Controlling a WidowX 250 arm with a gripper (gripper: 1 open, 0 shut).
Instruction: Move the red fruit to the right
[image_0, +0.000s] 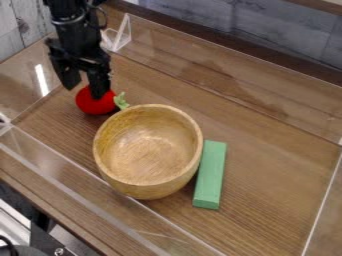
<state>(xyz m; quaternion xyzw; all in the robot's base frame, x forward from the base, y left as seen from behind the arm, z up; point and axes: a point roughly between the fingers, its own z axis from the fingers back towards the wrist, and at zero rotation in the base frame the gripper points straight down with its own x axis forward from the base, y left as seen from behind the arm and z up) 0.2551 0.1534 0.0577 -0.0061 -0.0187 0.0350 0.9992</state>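
Observation:
The red fruit (94, 101) is a small round bright red toy with a green leafy stem, lying on the wooden table just left of the wooden bowl (147, 150). My black gripper (80, 81) points straight down over the fruit's upper left, its jaws open, one finger at the fruit's left and the other over its top. The fingers hide the fruit's upper part. Nothing is held.
A flat green rectangular block (211, 174) lies right of the bowl. Clear plastic walls (254, 55) enclose the table on all sides. Bare wood stretches behind and to the right of the bowl.

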